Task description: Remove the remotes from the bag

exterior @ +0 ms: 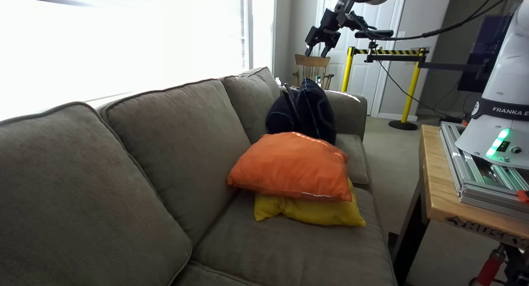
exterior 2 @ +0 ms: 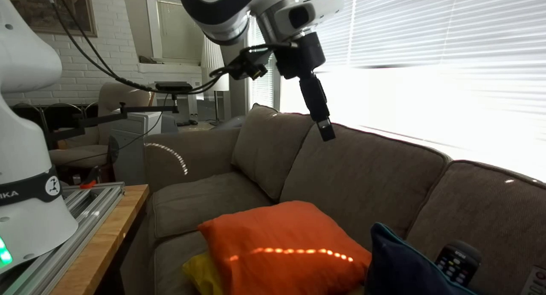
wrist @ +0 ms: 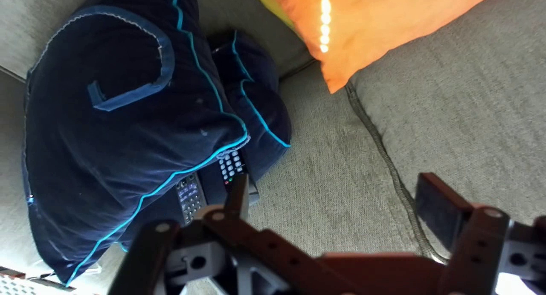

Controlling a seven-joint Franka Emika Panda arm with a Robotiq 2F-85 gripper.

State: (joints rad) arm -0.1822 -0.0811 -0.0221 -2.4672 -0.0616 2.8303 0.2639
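Observation:
The bag is dark navy with light-blue piping and slumps on the sofa, in both exterior views point(exterior: 316, 112) point(exterior 2: 394, 267) and the wrist view point(wrist: 111, 137). Two dark remotes stick partly out of its opening in the wrist view: one with white keys point(wrist: 230, 166) and one beside it point(wrist: 190, 198). Their other ends are hidden in the bag. In an exterior view, a black remote point(exterior 2: 458, 263) stands up from the bag and another point(exterior 2: 536, 282) is cut by the frame edge. My gripper point(exterior: 317, 51) point(exterior 2: 326, 131) point(wrist: 335, 195) is open and empty, above the sofa and apart from the bag.
An orange pillow point(exterior: 289, 166) point(exterior 2: 281, 239) lies on a yellow pillow point(exterior: 306, 209) beside the bag. The sofa's back cushions point(exterior: 173, 137) rise along the window side. A wooden table point(exterior: 438, 174) bears the robot base. Cables point(exterior 2: 98, 69) hang from the arm.

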